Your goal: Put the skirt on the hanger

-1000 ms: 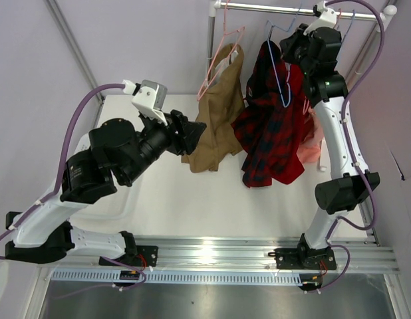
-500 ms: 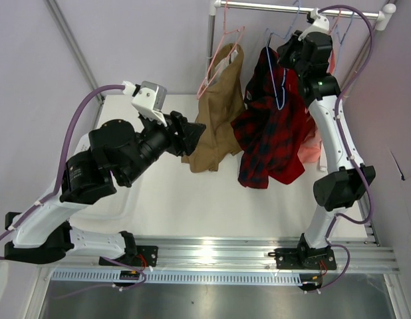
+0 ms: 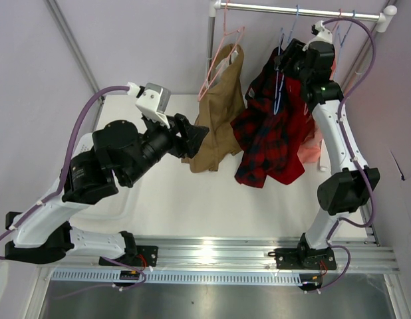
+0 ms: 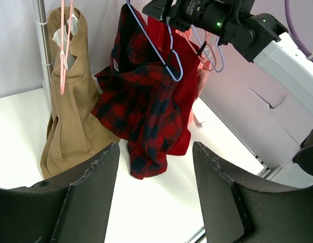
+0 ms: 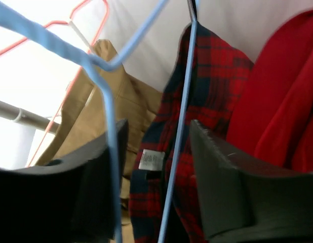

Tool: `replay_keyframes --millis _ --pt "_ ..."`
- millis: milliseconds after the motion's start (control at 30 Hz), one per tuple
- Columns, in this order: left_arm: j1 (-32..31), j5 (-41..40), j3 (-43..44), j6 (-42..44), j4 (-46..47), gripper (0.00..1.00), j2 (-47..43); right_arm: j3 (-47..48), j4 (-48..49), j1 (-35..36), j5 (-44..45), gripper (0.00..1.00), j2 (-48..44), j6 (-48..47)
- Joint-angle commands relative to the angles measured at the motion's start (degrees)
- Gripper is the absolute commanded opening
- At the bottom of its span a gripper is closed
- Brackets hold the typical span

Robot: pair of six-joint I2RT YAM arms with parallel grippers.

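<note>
Top external: the skirt (image 3: 269, 136) hangs right of centre, below the rail (image 3: 298, 8). Its long axis runs vertical, with the waist up on the hanger (image 3: 278, 90) and the hem down. The hanger's hook points up toward the rail, but I cannot tell whether it rests on it. The right tool (image 3: 290, 56) is at the hanger's neck. The left tool (image 3: 192, 136) is near the tan garment (image 3: 219, 116) and grips nothing.

Left wrist: the left tool (image 4: 155, 152) is spread wide and empty. This view shows part of the light-blue triangle, tilted, with its lower corner in front of the skirt. It also shows the plain red garment (image 4: 186, 96) just behind the skirt.

Right wrist: the right tool (image 5: 156, 167) has its fingers (image 5: 232, 197) apart. Two hanger wires (image 5: 181, 116) pass through the gap, and neither is visibly pinched. This view shows a white label (image 5: 150, 159) inside the skirt's (image 5: 212, 86) waist.

Count: two arms; four garments, one tan, one plaid, one plain red, one pink; one light-blue hanger carrying the skirt; a pink hanger (image 3: 222, 60) with the tan garment. More wire hooks show at the rail's right end, too thin to count.
</note>
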Motion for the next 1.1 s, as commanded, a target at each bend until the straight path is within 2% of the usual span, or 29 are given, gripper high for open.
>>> replay_keyframes --millis 0,33,200,267,400,600,733,800,900,1067 --pt "0.2 0.83 -0.14 0.45 0.51 0.66 -0.48 -1.65 0.7 -0.78 -0.84 0.65 -5.39 1.81" --pt "0.2 0.75 0.12 0.45 0.25 0.66 -0.56 -2.17 0.61 -0.78 -1.53 0.72 -6.18 2.42" --pt "0.2 -0.13 0.92 1.15 -0.54 0.67 -0.65 -5.16 0.0 -0.95 -5.23 0.84 -11.97 4.71" --pt "0.2 -0.31 1.53 1.42 -1.07 0.67 -0.48 -5.95 -1.23 -0.95 -6.02 0.99 -13.83 5.42" --pt "0.2 -1.45 1.71 1.68 -1.42 0.68 -0.56 -10.16 -2.2 -1.3 -7.78 1.0 -19.8 5.94" --pt "0.2 -3.38 -0.4 1.51 -2.39 0.69 -1.53 -16.93 -8.87 -1.31 -8.93 0.99 -31.66 6.21" --pt "0.2 -4.96 -3.47 -0.33 -3.79 0.69 -2.32 -31.22 -11.43 -1.3 -7.08 0.99 -42.99 4.98" --pt "0.2 -5.14 -6.27 -1.04 -4.06 0.69 -3.11 -35.38 -12.04 -1.3 -5.77 1.0 -49.68 4.11" --pt "0.2 -5.75 -9.52 -2.71 -4.23 0.69 -4.25 -39.44 -15.98 -1.3 -4.44 0.99 -55.04 2.79" --pt "0.55 -5.68 -14.46 -4.82 -3.88 0.69 -5.75 -42.34 -20.74 -1.3 -5.76 1.0 -58.48 1.29"
